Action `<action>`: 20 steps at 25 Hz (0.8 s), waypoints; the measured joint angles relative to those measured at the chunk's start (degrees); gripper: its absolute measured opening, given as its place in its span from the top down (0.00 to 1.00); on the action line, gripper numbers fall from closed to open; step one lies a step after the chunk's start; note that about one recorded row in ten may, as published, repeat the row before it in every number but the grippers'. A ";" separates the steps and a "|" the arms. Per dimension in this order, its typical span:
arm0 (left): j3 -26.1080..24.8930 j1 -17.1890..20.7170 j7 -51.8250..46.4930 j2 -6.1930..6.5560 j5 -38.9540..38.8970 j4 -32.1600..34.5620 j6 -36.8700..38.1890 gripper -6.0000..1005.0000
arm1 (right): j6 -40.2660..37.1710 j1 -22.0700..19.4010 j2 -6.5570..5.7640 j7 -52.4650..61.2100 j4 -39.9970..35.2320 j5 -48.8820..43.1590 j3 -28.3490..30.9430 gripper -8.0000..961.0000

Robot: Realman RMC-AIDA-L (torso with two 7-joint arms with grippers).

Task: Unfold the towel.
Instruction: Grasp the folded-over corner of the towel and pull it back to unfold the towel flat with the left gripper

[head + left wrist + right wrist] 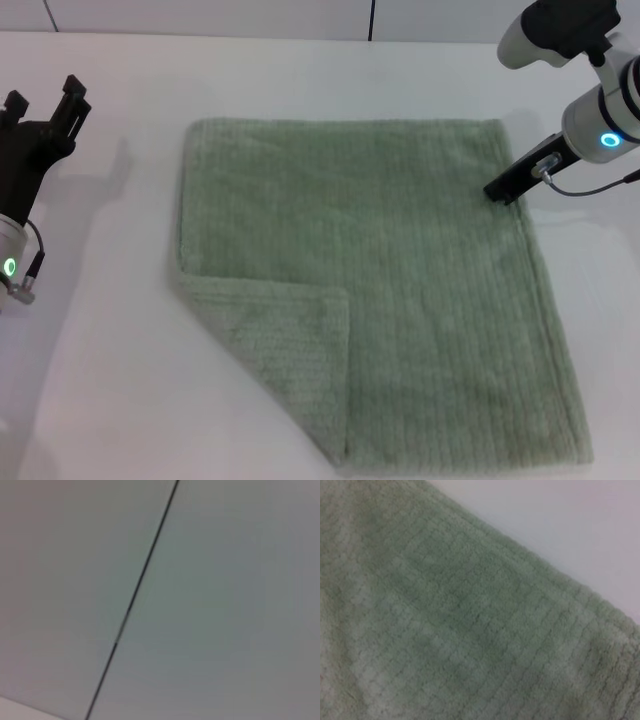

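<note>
The pale sage-green towel (400, 280) lies spread flat on the white table (110, 330). Its near left corner (285, 345) is folded over onto the cloth as a triangular flap. My right gripper (503, 189) is low at the towel's right edge, near the far right corner, with its tip touching the hem. The right wrist view shows the ribbed towel (450, 630) close up, with bare table (570, 525) beyond its edge. My left gripper (45, 100) is open and empty, raised at the far left, well apart from the towel.
The left wrist view shows only a pale panel with a dark seam (135, 595). A wall with dark vertical seams (372, 18) runs behind the table's far edge. Bare table surrounds the towel on the left and right.
</note>
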 joint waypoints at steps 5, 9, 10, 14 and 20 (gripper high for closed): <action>-0.01 0.00 -6.95 0.14 6.51 2.86 1.92 0.16 | 0.12 0.00 -0.03 -0.11 0.07 0.00 0.00 0.99; 0.11 -0.12 -17.78 0.25 15.69 8.45 3.78 0.16 | 0.14 0.00 -0.03 -0.11 0.07 0.00 0.00 0.99; 0.48 -0.27 -20.60 0.27 18.05 10.14 4.47 0.16 | 0.15 0.01 -0.03 -0.11 0.07 0.00 0.00 0.99; 6.68 -0.91 -31.70 0.32 23.28 17.92 8.36 0.16 | 0.23 0.24 -0.03 -0.11 0.22 0.00 0.00 0.99; 20.71 -0.74 -42.06 0.37 23.97 28.44 13.70 0.16 | 0.24 0.66 -0.19 -0.18 0.78 0.00 0.00 0.99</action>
